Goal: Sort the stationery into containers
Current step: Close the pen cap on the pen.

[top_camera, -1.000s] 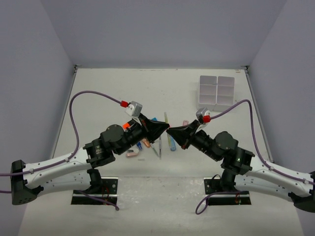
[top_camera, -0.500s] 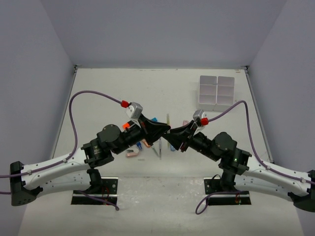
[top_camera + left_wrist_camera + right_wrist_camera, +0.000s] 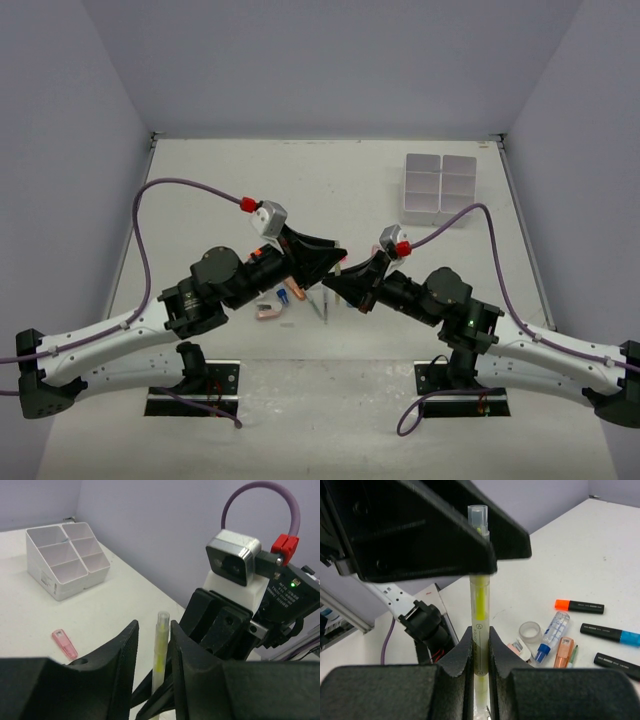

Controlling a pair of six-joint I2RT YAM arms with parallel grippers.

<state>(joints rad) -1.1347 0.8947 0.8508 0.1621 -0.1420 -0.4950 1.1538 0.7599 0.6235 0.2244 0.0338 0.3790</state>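
Drawn in tighter and further left than a second ago, left gripper (image 3: 335,262) and right gripper (image 3: 346,276) tip to tip; left jaws parted since then, handover under way.

Top view: pale pen (image 3: 339,263) barely visible between the tips, above the loose stationery. White organiser box (image 3: 440,187) well apart, far right.
Left wrist: jaws spread either side of the upright yellow-core pen (image 3: 161,650), not clamping. Pink clip (image 3: 65,643) on table (image 3: 125,605).
Right wrist: fingers (image 3: 462,652) clamped on the lower barrel. Orange-cap highlighter (image 3: 579,606), blue-cap highlighter (image 3: 606,632) and tape roll (image 3: 530,631) beyond.
Probably the right's to carry boxward. Left jaws flanking the pen in the way until backed off.
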